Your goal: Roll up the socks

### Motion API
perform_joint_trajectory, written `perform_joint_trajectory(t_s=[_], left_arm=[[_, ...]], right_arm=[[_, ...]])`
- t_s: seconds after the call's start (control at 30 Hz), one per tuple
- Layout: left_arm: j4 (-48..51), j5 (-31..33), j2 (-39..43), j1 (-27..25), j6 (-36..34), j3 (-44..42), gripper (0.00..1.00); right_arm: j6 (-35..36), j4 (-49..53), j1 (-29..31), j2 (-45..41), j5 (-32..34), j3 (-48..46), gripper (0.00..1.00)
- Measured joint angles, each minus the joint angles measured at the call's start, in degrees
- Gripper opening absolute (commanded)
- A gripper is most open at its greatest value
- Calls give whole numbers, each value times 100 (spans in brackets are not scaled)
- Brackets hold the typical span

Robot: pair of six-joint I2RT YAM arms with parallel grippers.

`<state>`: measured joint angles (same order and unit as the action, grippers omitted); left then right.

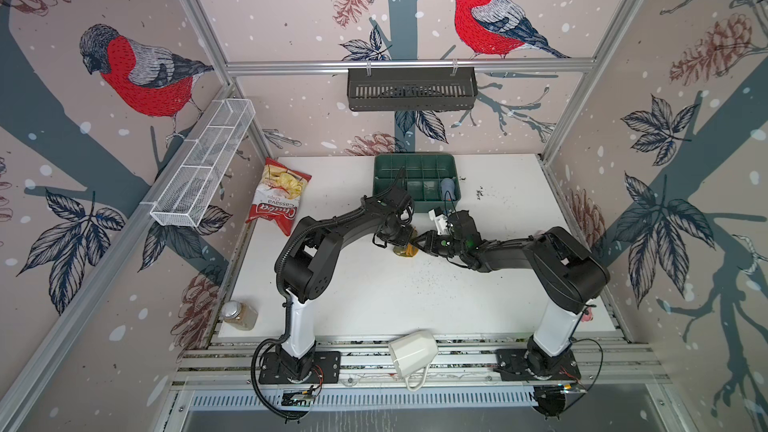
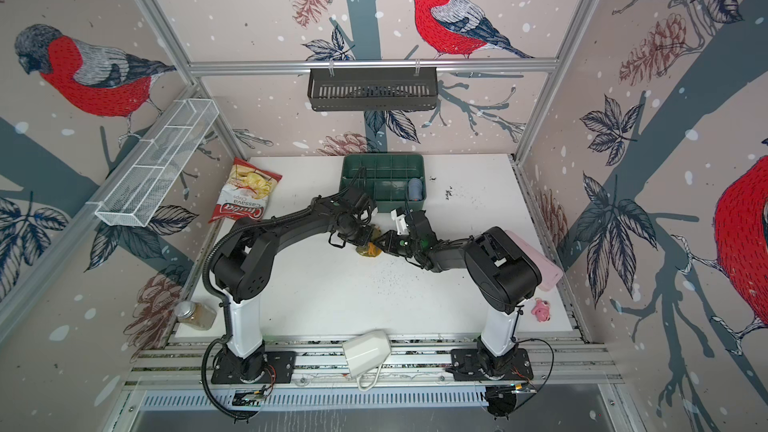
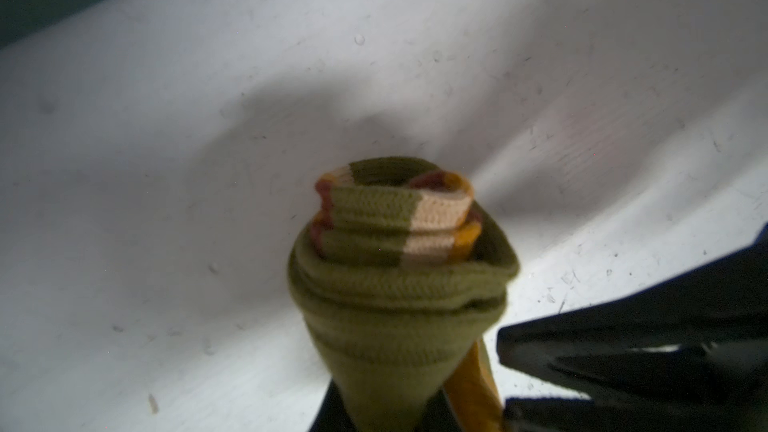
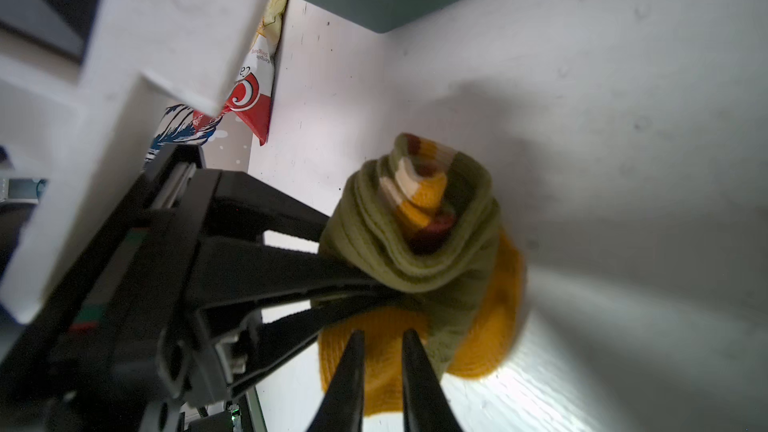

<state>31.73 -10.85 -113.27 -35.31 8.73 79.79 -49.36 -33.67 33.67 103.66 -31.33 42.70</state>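
Observation:
The socks (image 1: 406,251) (image 2: 369,250) are a tight olive roll at mid-table between both grippers. Its striped cuffs are tucked in the middle (image 3: 399,284), and a mustard toe is spread flat under it (image 4: 415,243). My left gripper (image 1: 402,241) (image 3: 390,417) is shut on the roll's olive base; its black fingers (image 4: 291,268) clamp the roll from the side. My right gripper (image 1: 417,243) (image 4: 383,334) meets it from the right. Its jaws stand a narrow gap apart, with the mustard toe fabric between them.
Behind the grippers stands a green divided tray (image 1: 415,162) holding a small blue-grey sock roll (image 1: 448,187). A chips bag (image 1: 278,197) lies back left and a jar (image 1: 239,315) front left. A white jug (image 1: 413,353) lies on the front rail, a pink toy (image 2: 542,309) front right.

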Motion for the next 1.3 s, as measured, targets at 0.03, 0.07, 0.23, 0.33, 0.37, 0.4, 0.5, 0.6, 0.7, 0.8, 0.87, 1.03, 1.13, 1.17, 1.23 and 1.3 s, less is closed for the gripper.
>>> perform_joint_trajectory(t_s=[0.03, 0.07, 0.23, 0.33, 0.37, 0.4, 0.5, 0.6, 0.7, 0.8, 0.87, 1.03, 1.13, 1.17, 1.23, 1.3], left_arm=[[-2, -2, -2, 0, -4, -7, 0], [-4, -4, -9, 0, -9, -7, 0], [-11, -7, -42, 0, -15, 0, 0], [2, -7, -72, 0, -15, 33, 0], [20, -7, -83, 0, -17, 50, 0], [33, -7, -92, 0, -20, 68, 0], [87, 9, -114, 0, -46, 109, 0], [155, 15, -140, 0, -79, 160, 0], [188, 28, -146, 0, -120, 184, 0], [205, 35, -146, 0, -127, 195, 0], [210, 42, -149, 0, -164, 199, 5], [162, 76, -114, 4, -168, 170, 15], [125, 138, -72, 13, -166, 125, 7], [127, 164, -72, 13, -166, 127, 3], [168, 166, -90, 13, -162, 162, 0], [223, 162, -146, 7, -162, 236, 0]], right_arm=[[0, -7, 0, 17, 0, 31, 19], [2, -11, 0, 42, 0, 74, 18], [9, -35, 39, 114, -20, 205, 16], [33, -37, 120, 162, -81, 219, 14], [63, -31, 155, 173, -87, 221, 14], [120, -11, 188, 186, -92, 225, 13], [249, 107, 273, 232, -105, 254, 11], [393, 299, 341, 284, -94, 308, 10], [595, 538, 378, 330, -15, 389, 9], [734, 682, 382, 435, 11, 472, 9], [756, 673, 374, 507, -2, 511, 9], [758, 551, 264, 730, -245, 608, 9], [758, 426, 212, 848, -431, 638, 10], [754, 358, 190, 857, -479, 610, 12], [734, 149, 136, 811, -564, 455, 20], [601, -133, -13, 662, -671, 142, 28]])
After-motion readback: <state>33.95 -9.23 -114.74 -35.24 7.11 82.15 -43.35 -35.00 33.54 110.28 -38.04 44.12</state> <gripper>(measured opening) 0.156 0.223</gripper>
